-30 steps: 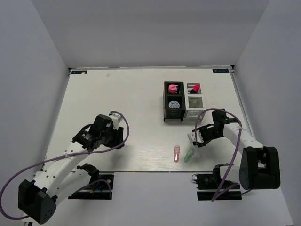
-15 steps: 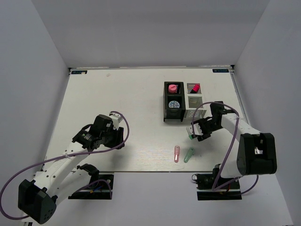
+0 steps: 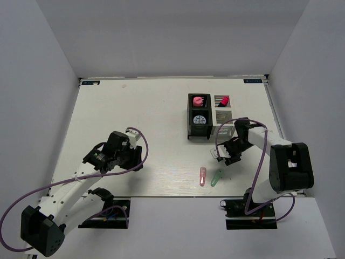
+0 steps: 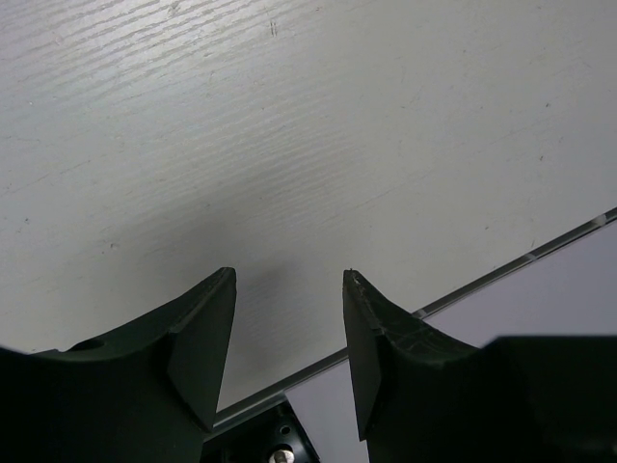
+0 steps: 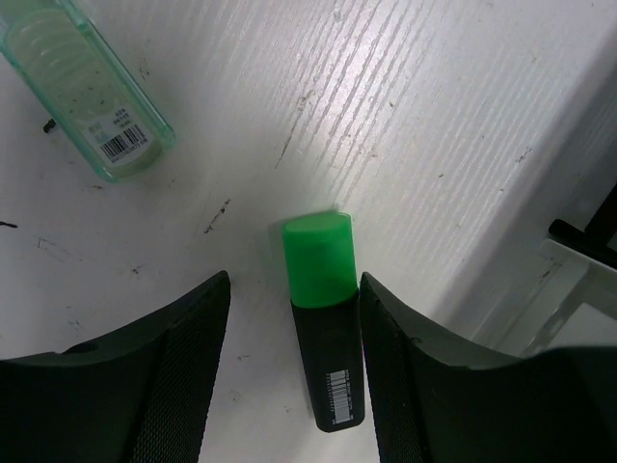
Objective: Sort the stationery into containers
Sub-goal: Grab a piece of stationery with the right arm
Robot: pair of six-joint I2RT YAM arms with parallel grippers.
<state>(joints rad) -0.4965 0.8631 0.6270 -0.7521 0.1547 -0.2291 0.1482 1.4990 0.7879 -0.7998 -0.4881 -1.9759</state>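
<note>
The containers (image 3: pixel 210 116) stand at the far right, two black and two silver-white mesh compartments. The near black one holds the blue-white tape roll (image 3: pixel 200 120). A pink-capped marker (image 3: pixel 223 101) is in the far silver one. My right gripper (image 3: pixel 223 155) is open, low over the table, its jaws on either side of a green-capped black marker (image 5: pixel 323 318) that lies flat close to the right finger. A green capsule (image 3: pixel 216 178), also in the right wrist view (image 5: pixel 87 92), and a pink capsule (image 3: pixel 202 176) lie near the front edge. My left gripper (image 3: pixel 138 157) is open and empty.
A pink item (image 3: pixel 198 101) sits in the far black compartment. The table's front edge (image 4: pixel 501 275) runs just below the left gripper. The container block's base (image 5: pixel 588 241) is close on the right of the right gripper.
My right arm has swung its wrist toward the containers and turned, and its open jaws now straddle the green-capped marker. The left arm has not moved.
</note>
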